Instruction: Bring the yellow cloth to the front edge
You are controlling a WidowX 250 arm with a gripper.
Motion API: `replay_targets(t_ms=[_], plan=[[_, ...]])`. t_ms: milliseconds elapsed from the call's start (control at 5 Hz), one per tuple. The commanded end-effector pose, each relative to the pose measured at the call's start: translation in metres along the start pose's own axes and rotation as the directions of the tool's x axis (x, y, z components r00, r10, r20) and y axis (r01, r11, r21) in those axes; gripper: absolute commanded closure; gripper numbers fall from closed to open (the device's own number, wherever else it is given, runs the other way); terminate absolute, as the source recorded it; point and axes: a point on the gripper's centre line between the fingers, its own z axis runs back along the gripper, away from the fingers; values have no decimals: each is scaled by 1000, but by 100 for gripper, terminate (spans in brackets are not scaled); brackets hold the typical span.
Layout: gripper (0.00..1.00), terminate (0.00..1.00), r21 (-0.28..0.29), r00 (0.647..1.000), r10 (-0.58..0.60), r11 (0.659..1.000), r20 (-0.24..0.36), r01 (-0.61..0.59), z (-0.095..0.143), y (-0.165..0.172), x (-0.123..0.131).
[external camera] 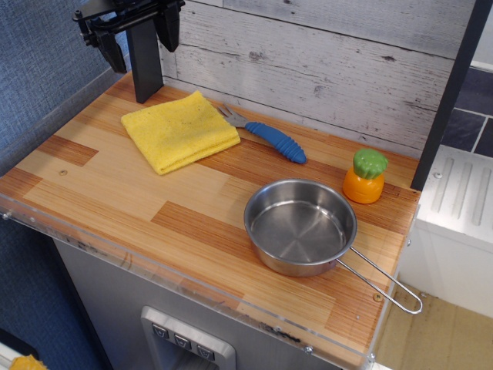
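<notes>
The yellow cloth [180, 131] lies folded and flat on the wooden countertop, at the back left near the wall. The gripper [141, 37] hangs above the back left corner, behind and above the cloth, clear of it. Its two black fingers are spread apart and nothing is between them. The front edge [185, 281] runs along the near side of the countertop, lined with a clear acrylic strip, well apart from the cloth.
A blue-handled fork [266, 136] lies just right of the cloth by the wall. A steel pan [300, 227] sits at the front right, its wire handle over the right edge. An orange toy with a green top [365, 176] stands behind the pan.
</notes>
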Motion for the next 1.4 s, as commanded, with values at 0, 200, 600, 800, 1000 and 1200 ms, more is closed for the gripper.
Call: replay_targets(t_ms=[0, 200, 600, 800, 1000, 1200], plan=[[0, 0, 0, 1000, 0, 1000, 0, 0, 0, 0, 0], [0, 0, 21, 1000, -12, 1000, -16, 12, -13, -3, -4], [0, 0, 43, 999, -23, 999, -29, 24, -39, -10, -12], [0, 0, 69, 999, -30, 997, -33, 32, -53, -12, -15], [0, 0, 101, 999, -31, 994, -43, 35, -71, -15, -16], [0, 0, 126, 998, -41, 991, -40, 46, -84, -23, -20]])
